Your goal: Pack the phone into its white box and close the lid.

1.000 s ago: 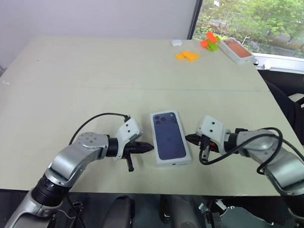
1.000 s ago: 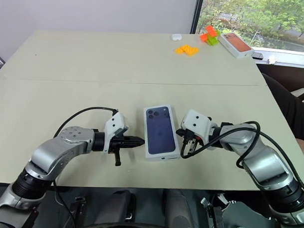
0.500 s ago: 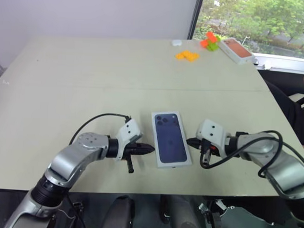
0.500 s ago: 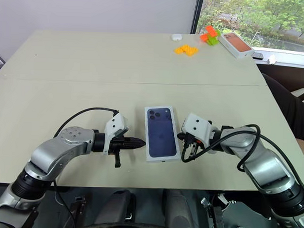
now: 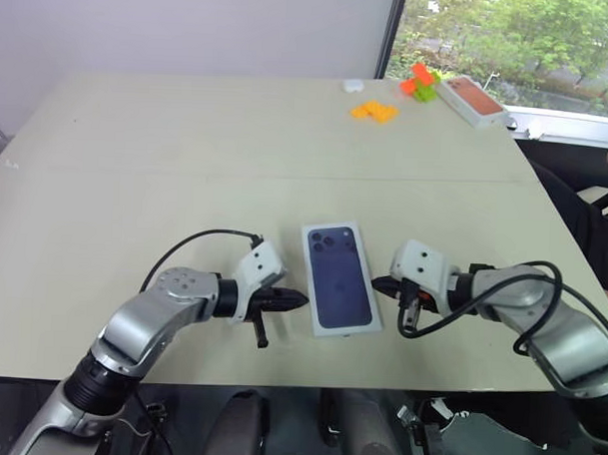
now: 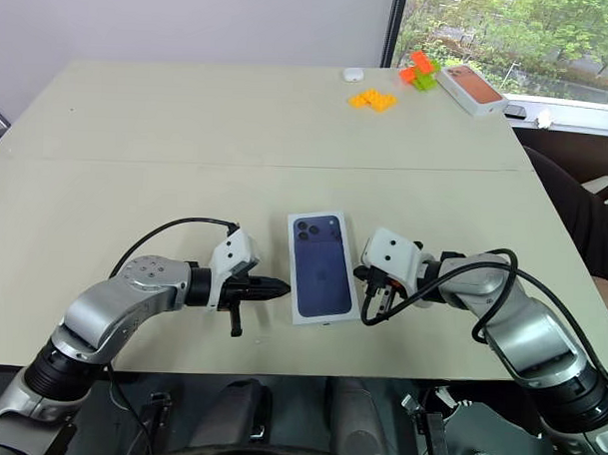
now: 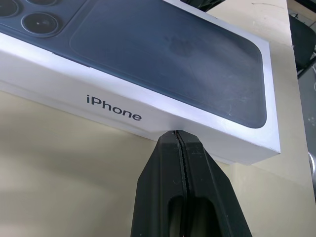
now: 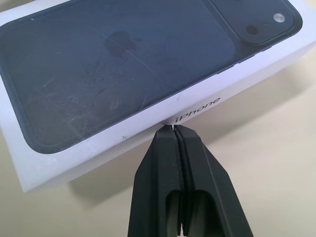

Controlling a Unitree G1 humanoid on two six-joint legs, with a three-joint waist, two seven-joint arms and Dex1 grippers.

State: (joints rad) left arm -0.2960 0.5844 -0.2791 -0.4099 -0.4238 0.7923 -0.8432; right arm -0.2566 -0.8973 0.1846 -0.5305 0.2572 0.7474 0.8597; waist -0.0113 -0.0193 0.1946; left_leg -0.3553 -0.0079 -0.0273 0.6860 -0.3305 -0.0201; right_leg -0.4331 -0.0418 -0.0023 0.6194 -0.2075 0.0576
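Lid (image 5: 339, 279) on, side reads "iPhone"; left gripper (image 5: 299, 300), right gripper (image 5: 378, 283) closed empty, flanking.

1 lid (image 5: 339, 278), 1 orange-pictured box (image 5: 472, 101), 2 claws, 1 table (image 5: 186, 164).

The left gripper (image 7: 180, 136) has its two black fingers (image 7: 163, 187) pressed flat together — only a thin seam runs between them. Their joined tip meets the lower edge of the lid (image 7: 148, 84) at its long white side wall, past the end of the printed "iPhone" wording (image 7: 114, 106). The lid's top face carries a dark blue phone picture with camera lenses (image 7: 34, 22) at one corner. The lid sits level over the box's base, above the beige table (image 7: 59, 168) — a soft shadow lies along its base.
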